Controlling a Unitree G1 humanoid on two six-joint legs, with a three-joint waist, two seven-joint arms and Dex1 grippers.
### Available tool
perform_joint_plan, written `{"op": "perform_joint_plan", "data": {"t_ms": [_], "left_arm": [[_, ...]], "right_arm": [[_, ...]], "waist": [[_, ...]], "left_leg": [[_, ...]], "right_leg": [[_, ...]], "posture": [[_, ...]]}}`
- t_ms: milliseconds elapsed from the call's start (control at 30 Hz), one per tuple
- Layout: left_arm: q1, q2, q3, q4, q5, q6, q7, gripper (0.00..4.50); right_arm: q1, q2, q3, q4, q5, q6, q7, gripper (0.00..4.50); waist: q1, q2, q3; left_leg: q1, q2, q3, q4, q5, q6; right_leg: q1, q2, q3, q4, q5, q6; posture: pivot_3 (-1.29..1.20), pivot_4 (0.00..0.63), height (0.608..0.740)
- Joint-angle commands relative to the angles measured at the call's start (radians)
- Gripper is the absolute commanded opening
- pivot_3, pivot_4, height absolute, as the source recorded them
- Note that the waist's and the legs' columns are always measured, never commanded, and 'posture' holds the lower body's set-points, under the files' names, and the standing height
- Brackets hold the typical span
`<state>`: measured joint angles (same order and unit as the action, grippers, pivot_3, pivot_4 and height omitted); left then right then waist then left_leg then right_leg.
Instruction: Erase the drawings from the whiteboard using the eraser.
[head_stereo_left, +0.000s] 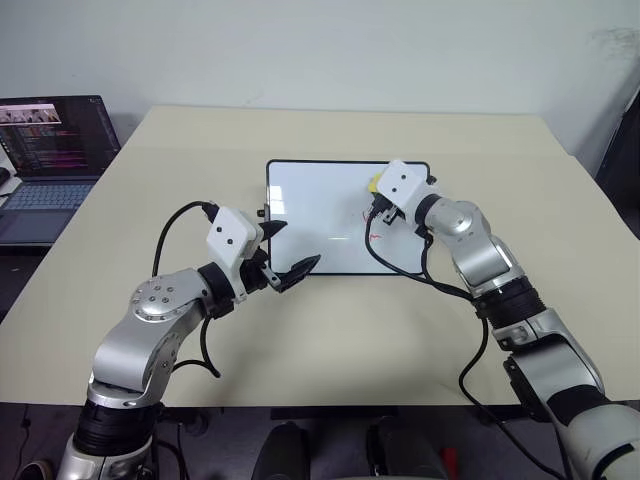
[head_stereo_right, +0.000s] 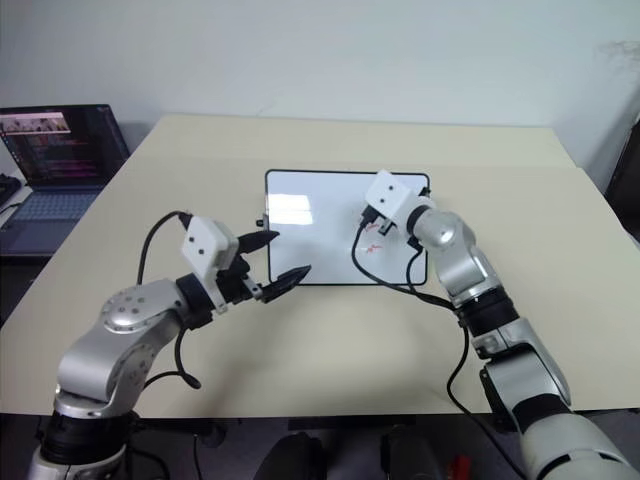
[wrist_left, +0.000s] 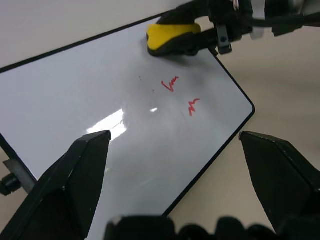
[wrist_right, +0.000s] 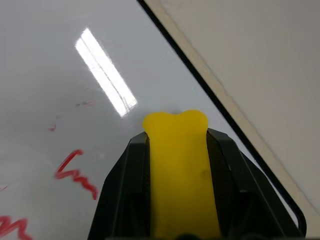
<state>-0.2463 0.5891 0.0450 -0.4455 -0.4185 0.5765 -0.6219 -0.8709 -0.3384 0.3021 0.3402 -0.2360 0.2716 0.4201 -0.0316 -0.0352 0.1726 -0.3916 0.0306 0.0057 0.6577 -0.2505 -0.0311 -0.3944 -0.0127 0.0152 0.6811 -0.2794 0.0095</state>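
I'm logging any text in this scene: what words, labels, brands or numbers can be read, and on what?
None can be read.
Laptop screen: rows of text and a strip of thumbnails, too small to read.
Whiteboard: only red drawings, squiggles, no letters.
Eraser: plain yellow, no label visible.

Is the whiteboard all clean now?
Not yet. Two red drawings remain on the whiteboard, beside the eraser clamped in the right gripper.

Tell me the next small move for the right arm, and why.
Probably sweep the eraser toward the robot, across the nearer red squiggles. The right gripper grips it near the whiteboard's far right corner, and two marks remain unwiped.
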Motion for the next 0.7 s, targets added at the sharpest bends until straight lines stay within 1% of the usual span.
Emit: {"op": "perform_joint_plan", "data": {"t_ms": [33,200,300,367,433,567,633,700], "left_arm": [[-0.006,-0.004,0.003,-0.045,-0.003,-0.021,0.0,4.5],[-0.001,-0.006,0.002,-0.049,-0.002,-0.019,0.001,4.5],[0.0,-0.006,0.003,-0.049,-0.001,-0.018,0.002,4.5],[0.001,-0.007,0.005,-0.047,0.001,-0.02,0.004,4.5],[0.004,-0.006,0.009,-0.043,0.003,-0.022,0.006,4.5],[0.016,-0.002,0.025,-0.036,0.009,-0.031,0.011,4.5],[0.025,0.005,0.043,-0.029,0.006,-0.045,0.002,4.5],[0.036,0.01,0.066,-0.031,-0.014,-0.058,-0.015,4.5]], "right_arm": [[0.007,0.009,0.003,-0.005,-0.005,0.018,0.029,1.2],[0.045,0.019,0.034,-0.056,-0.004,0.059,0.106,1.2],[0.054,0.03,0.039,-0.073,-0.011,0.066,0.112,1.2],[0.047,0.042,0.019,-0.07,-0.009,0.052,0.08,1.2],[0.037,0.054,-0.017,-0.072,0.01,0.046,0.052,1.2],[0.033,0.086,-0.124,-0.13,0.108,0.105,0.044,1.2],[0.042,0.105,-0.205,-0.212,0.196,0.184,0.052,1.2],[0.064,0.138,-0.305,-0.347,0.329,0.329,0.063,1.2]], "waist": [[0.0,0.0,0.0],[-0.001,0.0,0.0],[-0.001,0.0,0.0],[-0.001,0.0,0.0],[-0.001,0.0,0.0],[0.001,0.001,0.001],[0.001,0.001,0.001],[0.003,0.001,0.001]], "left_leg": [[0.0,0.0,0.0,0.0,0.0,0.0],[0.0,0.0,0.0,0.0,0.0,0.0],[0.0,0.0,0.0,-0.001,0.0,0.0],[0.0,0.0,0.0,-0.001,0.0,0.0],[0.0,0.0,0.0,-0.001,0.0,0.0],[-0.002,0.0,-0.001,-0.001,0.0,0.0],[-0.006,0.0,-0.001,-0.001,0.0,0.0],[-0.011,0.0,0.0,-0.001,0.0,0.0]], "right_leg": [[0.0,0.0,0.0,0.0,0.0,0.0],[0.0,0.0,0.0,0.0,0.0,0.0],[0.0,0.0,0.0,0.0,0.0,0.0],[0.0,0.0,0.0,0.0,0.0,0.0],[0.0,0.0,0.0,0.0,0.0,0.0],[-0.002,0.0,-0.001,0.0,0.0,0.0],[-0.006,-0.001,-0.001,0.0,0.0,0.0],[-0.011,-0.001,-0.001,0.0,0.0,0.0]], "posture": [[0.0,0.15,0.74],[0.0,0.15,0.74],[0.0,0.15,0.74],[0.0,0.15,0.74],[0.0,0.15,0.74],[0.0,0.15,0.74],[0.0,0.15,0.74],[0.0,0.15,0.74]]}}
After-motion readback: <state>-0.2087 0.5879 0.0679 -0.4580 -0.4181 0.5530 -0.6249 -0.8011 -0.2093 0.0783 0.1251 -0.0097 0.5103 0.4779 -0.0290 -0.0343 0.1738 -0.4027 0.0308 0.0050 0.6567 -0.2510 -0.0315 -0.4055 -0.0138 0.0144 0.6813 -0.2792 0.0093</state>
